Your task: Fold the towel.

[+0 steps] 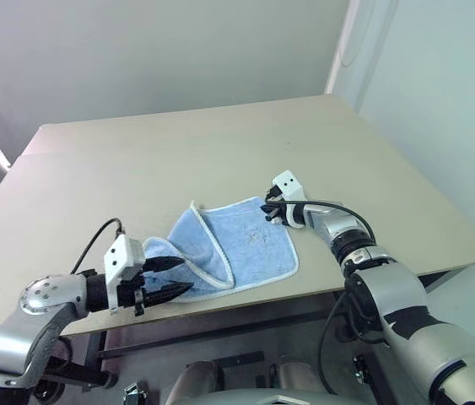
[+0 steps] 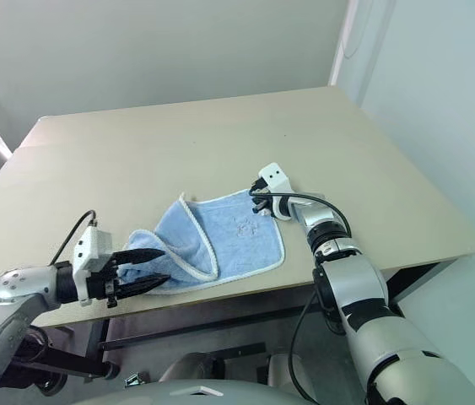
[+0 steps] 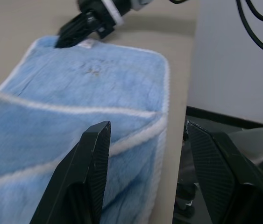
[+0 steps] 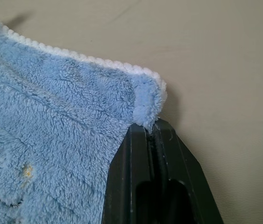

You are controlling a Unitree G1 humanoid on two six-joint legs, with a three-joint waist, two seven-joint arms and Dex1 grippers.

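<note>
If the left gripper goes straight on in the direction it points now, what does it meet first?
Most likely the towel: the open left gripper faces its folded near edge, one finger already over the cloth. How close is unclear.

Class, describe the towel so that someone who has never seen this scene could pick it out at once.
Start at the beige table and look to its near edge, between the two grippers. There lies the towel: a small light-blue terry cloth with whitish edging, its left part folded over, the only soft thing there.
</note>
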